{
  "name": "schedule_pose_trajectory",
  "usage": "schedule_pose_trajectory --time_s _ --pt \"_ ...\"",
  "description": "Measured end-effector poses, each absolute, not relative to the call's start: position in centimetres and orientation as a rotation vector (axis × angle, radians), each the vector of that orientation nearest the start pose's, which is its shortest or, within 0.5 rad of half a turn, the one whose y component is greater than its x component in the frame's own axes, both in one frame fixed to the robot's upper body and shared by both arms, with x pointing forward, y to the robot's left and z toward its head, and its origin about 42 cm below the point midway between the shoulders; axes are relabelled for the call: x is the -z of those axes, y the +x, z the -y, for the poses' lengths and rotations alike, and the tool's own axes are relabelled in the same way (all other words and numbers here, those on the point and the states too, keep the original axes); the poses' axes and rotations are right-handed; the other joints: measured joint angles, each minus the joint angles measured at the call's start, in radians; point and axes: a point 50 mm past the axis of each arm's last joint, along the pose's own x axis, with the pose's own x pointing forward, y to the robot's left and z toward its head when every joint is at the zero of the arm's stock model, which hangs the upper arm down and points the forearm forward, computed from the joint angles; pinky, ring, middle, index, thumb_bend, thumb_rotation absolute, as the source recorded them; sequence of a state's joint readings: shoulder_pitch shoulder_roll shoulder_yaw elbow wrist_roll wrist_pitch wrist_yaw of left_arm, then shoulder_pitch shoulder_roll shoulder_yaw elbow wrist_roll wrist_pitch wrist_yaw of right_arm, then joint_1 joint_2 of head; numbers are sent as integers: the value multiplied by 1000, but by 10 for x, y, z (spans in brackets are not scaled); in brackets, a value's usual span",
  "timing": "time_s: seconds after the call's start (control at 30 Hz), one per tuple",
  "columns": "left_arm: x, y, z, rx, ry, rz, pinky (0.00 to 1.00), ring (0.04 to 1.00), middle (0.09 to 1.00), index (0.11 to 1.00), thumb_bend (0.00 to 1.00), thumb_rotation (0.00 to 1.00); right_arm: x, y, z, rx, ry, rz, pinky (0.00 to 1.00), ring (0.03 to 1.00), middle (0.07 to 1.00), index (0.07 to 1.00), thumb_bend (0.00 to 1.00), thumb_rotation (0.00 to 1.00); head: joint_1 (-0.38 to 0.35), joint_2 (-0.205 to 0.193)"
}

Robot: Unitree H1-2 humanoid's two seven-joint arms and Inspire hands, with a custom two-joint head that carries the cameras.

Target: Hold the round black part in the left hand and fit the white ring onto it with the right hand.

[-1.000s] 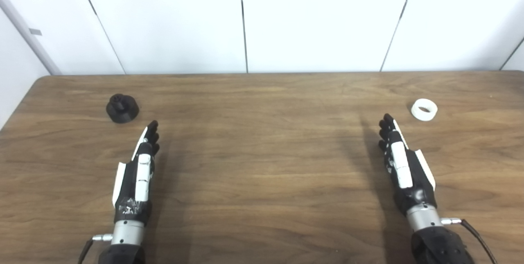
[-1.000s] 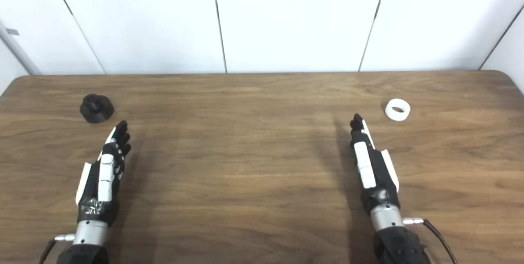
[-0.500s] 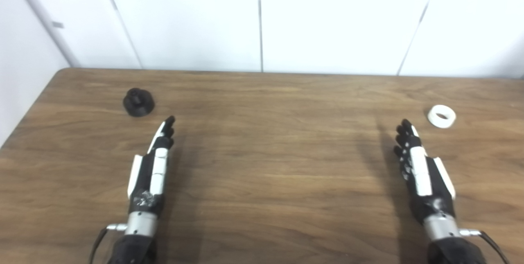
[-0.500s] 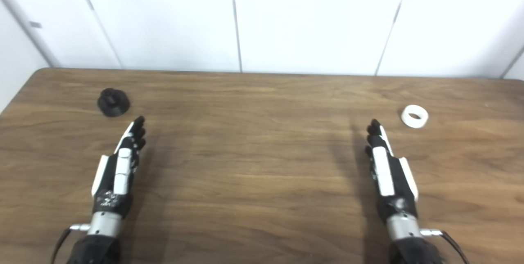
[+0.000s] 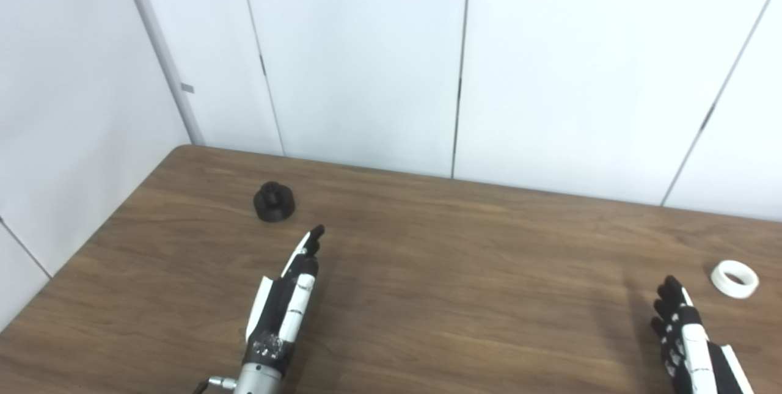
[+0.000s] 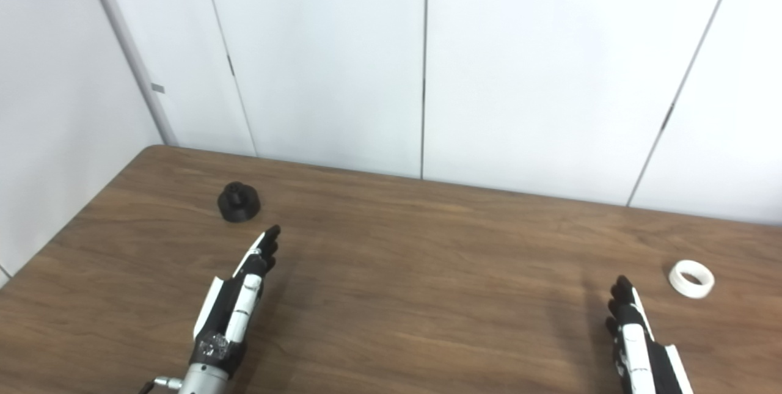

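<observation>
Black part (image 5: 274, 202) near left robot hand (image 5: 285, 303), white ring (image 5: 735, 278) beside right robot hand (image 6: 641, 345), both outstretched, empty.

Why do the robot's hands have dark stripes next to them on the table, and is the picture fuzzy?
Left eye view: the stripes are soft shadows, beside the left hand and right hand on the table. Right eye view: the same shadows; black part and white ring look slightly soft, without glare.

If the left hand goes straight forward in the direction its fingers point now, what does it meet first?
Probably nothing: the left hand aims just right of the round black part, over bare table toward the wall. Depth is uncertain.
</observation>
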State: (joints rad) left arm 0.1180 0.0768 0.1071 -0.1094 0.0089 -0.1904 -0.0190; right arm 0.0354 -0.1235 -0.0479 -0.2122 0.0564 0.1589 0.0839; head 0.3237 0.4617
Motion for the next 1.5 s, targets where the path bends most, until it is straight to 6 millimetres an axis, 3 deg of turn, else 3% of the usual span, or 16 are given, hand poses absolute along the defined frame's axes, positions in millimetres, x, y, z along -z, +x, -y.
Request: schedule_pose_trajectory --time_s 0.3,0.57,0.7,0.8,0.93,1.27,1.5 --pt "-112 241 -268 -102 114 199 1000 1000 1000 972 508 893 -140 267 255 -44 -70 6 1000 1000 1000 1000 433 1000 -11 8" --pt "-113 240 -268 -152 217 119 999 1000 995 975 695 472 -142 267 254 -46 -77 5 1000 1000 1000 1000 398 1000 -26 15" --pt "-119 235 -269 -207 264 65 1000 1000 987 965 856 381 -145 266 254 -43 -77 10 1000 1000 1000 1000 363 1000 -26 17" --pt "-133 239 -283 -239 318 64 998 998 988 963 918 337 -146 266 254 -43 -73 10 1000 1000 1000 1000 361 1000 -23 17" --pt "-153 252 -311 -281 446 84 998 998 986 952 948 340 -147 264 254 -42 -71 2 1000 1000 1000 1000 363 1000 -20 23" --pt "-180 269 -356 -369 620 17 1000 1000 989 933 981 359 -145 262 254 -40 -74 -6 1000 1000 1000 1000 344 1000 -17 34" --pt "-177 290 -381 -419 715 -49 1000 1000 980 907 986 365 -148 261 254 -40 -74 2 1000 1000 1000 1000 355 1000 -14 38"
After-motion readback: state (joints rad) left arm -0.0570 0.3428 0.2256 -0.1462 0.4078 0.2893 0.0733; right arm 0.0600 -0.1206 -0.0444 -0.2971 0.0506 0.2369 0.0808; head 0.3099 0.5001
